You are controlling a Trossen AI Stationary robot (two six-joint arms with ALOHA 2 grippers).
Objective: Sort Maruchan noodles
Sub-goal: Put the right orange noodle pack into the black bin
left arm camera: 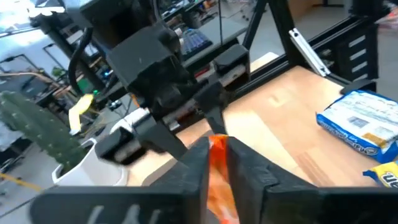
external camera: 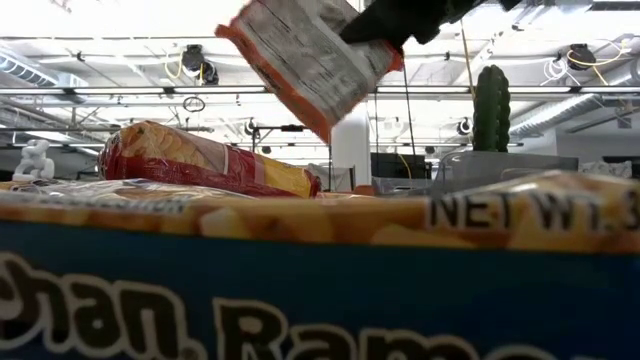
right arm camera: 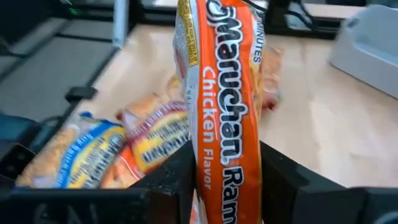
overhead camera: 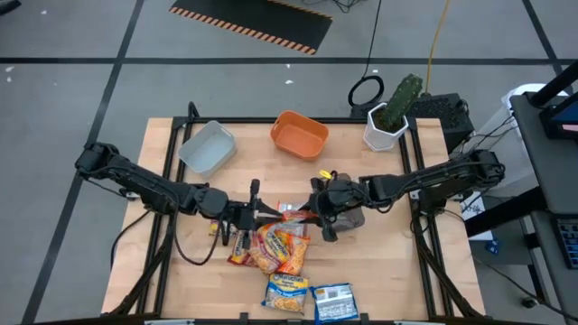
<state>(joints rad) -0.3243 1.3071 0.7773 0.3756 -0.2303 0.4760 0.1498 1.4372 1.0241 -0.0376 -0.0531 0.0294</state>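
The wooden surface (overhead camera: 379, 262) carries a grey tray (overhead camera: 207, 148) and an orange tray (overhead camera: 299, 134) along its far side, with a potted cactus (overhead camera: 394, 113) at the far right corner. Both dark arms reach in toward the middle, where a heap of Maruchan noodle packets (overhead camera: 271, 248) lies toward the near edge; two more blue-and-yellow packets (overhead camera: 310, 298) lie apart at the near edge. An orange chicken-flavor packet (right arm camera: 225, 112) hangs in the air between the arms, over the heap. The right gripper (right arm camera: 225, 180) has its fingers pinching one end of this packet, which stands between them. The left gripper (left arm camera: 217, 165) has its fingers nearly pressed together around the orange edge at the packet's other end; whether they grip it firmly cannot be told
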